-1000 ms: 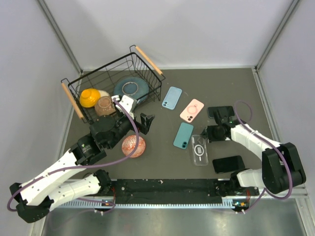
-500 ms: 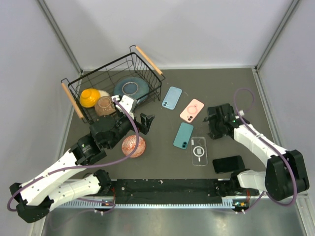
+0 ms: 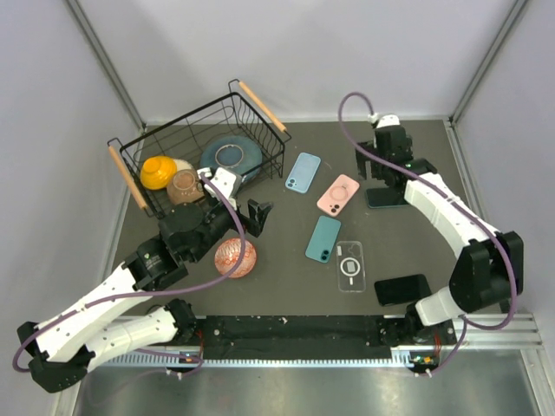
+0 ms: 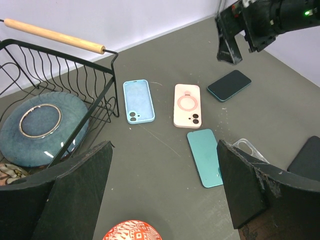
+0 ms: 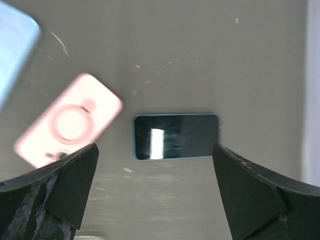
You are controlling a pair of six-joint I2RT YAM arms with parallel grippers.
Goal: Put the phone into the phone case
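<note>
A phone with a dark screen and teal edge (image 3: 387, 198) (image 5: 176, 136) (image 4: 229, 85) lies flat at the back right. My right gripper (image 3: 380, 167) (image 5: 155, 195) (image 4: 240, 44) hangs open above it, touching nothing. A clear phone case (image 3: 351, 265) (image 4: 249, 148) lies nearer the front, beside a teal phone (image 3: 323, 238) (image 4: 205, 164) lying face down. A black phone (image 3: 402, 289) rests at the front right. My left gripper (image 3: 257, 213) (image 4: 165, 195) stands open and empty over bare table, left of the teal phone.
A pink case (image 3: 338, 194) (image 5: 70, 122) and a light blue case (image 3: 303, 172) (image 4: 138, 100) lie mid-table. A wire basket (image 3: 130, 178) with a plate and bowls stands at the back left. A red patterned bowl (image 3: 235, 257) sits under the left arm.
My right gripper has opened and swung from beside the clear case up and back, over the dark-screen phone. The left arm has not moved.
</note>
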